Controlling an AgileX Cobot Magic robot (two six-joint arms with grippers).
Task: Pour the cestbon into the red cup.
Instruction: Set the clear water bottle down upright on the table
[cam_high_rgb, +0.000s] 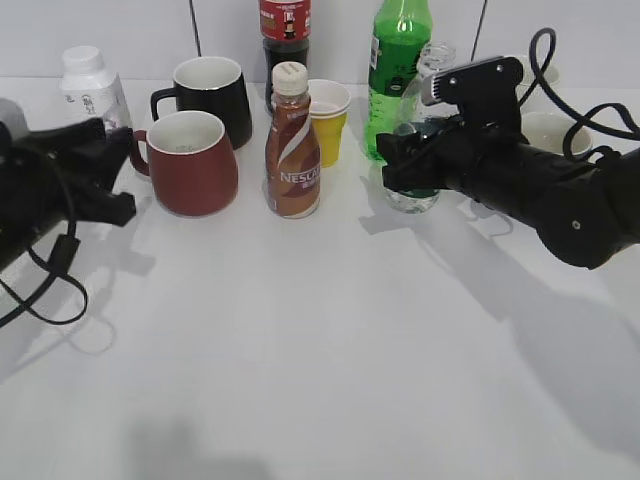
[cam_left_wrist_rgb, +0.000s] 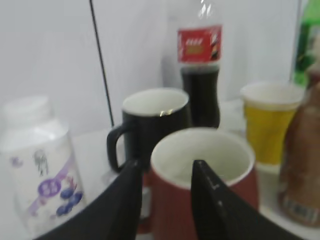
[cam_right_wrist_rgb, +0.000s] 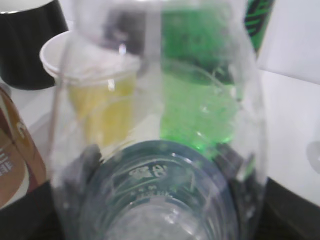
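cestbon (cam_high_rgb: 418, 150) stands right of the nescafe bottle (cam_high_rgb: 292, 145); thin, slick plastic, uncapped, so squeeze lightly at its labelled middle, where the right tool (cam_high_rgb: 395, 160) seems closed. left tool (cam_left_wrist_rgb: 165, 200) gapes before red cup (cam_high_rgb: 190, 160).

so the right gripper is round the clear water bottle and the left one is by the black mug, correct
Not quite. The right gripper is round the clear water bottle, but the left gripper is at the red cup, as the left wrist view shows.

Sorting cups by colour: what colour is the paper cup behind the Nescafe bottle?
Yellow with a white rim; the paper cup shows best in the left wrist view.
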